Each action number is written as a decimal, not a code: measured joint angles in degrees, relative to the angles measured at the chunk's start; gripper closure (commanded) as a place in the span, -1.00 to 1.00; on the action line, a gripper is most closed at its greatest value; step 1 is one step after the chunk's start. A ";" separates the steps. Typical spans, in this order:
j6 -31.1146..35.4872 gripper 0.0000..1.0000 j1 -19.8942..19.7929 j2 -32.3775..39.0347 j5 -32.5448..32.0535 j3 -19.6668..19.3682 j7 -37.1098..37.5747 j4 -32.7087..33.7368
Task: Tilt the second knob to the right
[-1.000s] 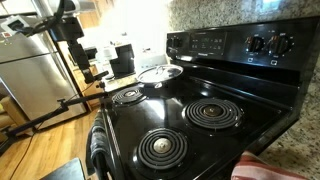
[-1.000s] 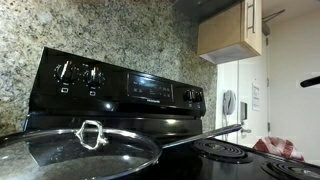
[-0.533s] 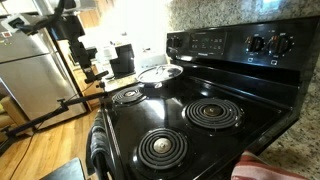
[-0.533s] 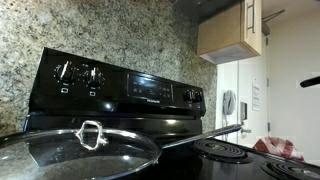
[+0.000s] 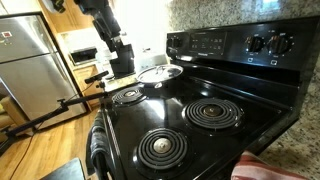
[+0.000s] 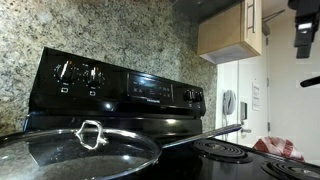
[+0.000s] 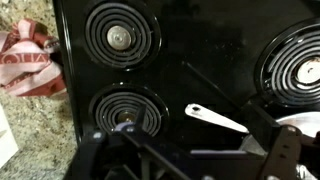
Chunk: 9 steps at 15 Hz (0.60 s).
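The black stove's control panel (image 5: 225, 42) carries a pair of knobs at each end. In an exterior view the near pair shows large, and the second knob (image 6: 92, 75) sits right of the first knob (image 6: 65, 72). That pair appears small in an exterior view, as the left knobs (image 5: 174, 44). My gripper (image 5: 110, 40) hangs high over the stove's left side, well away from the panel, and shows in an exterior view at the top right as the gripper (image 6: 305, 35). In the wrist view the gripper (image 7: 190, 165) is open with nothing between its fingers, above the cooktop.
A glass lid (image 5: 160, 72) rests on the back left burner, also seen as the lid (image 6: 80, 150). Coil burners (image 5: 212, 113) cover the cooktop. A red cloth (image 5: 262, 168) lies on the granite counter at the right. A camera stand (image 5: 60, 100) is left of the stove.
The arm has swung from the far left background towards the stove. The gripper now shows at the top of both exterior views. The knobs and lid have not moved.
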 measured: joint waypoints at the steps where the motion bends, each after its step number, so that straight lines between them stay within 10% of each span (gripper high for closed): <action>1: 0.89 -1.00 -0.54 1.84 -1.66 -0.04 0.01 2.18; 9: 15.69 -1.00 -3.62 13.98 -20.37 -1.10 6.76 11.73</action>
